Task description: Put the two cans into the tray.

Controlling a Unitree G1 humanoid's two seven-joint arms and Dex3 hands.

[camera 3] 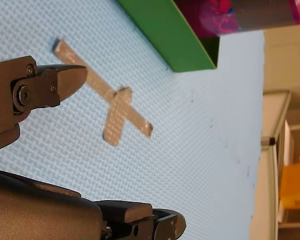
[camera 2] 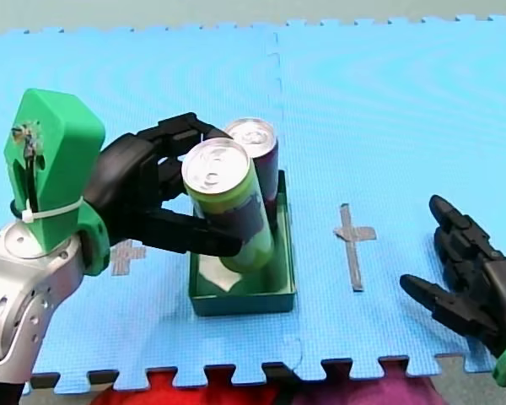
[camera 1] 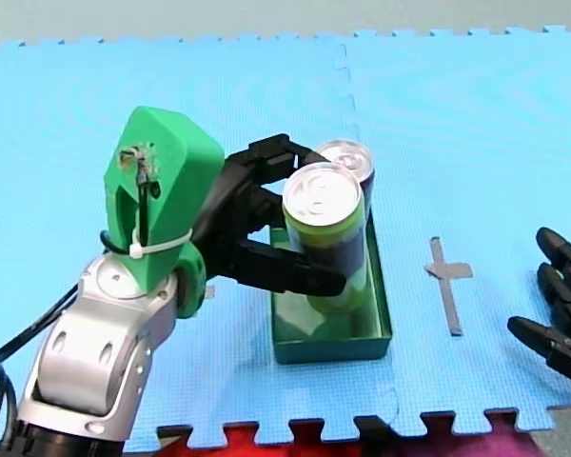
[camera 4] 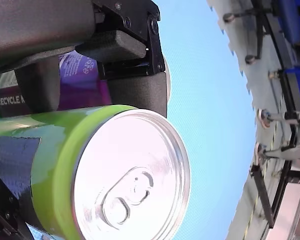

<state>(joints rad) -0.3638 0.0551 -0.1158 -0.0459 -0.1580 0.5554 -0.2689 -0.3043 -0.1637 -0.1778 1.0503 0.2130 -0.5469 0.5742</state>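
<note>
My left hand is shut on a lime-green can with a dark label, holding it tilted over the green tray. Its silver top fills much of the second wrist view, with black fingers wrapped round it. A purple can stands upright at the tray's far end, just behind the held one. My right hand hovers above the mat at the near right, holding nothing.
Blue foam mats cover the whole surface. A grey tape cross lies right of the tray, and another sits left of it. The mat's toothed front edge runs along the bottom.
</note>
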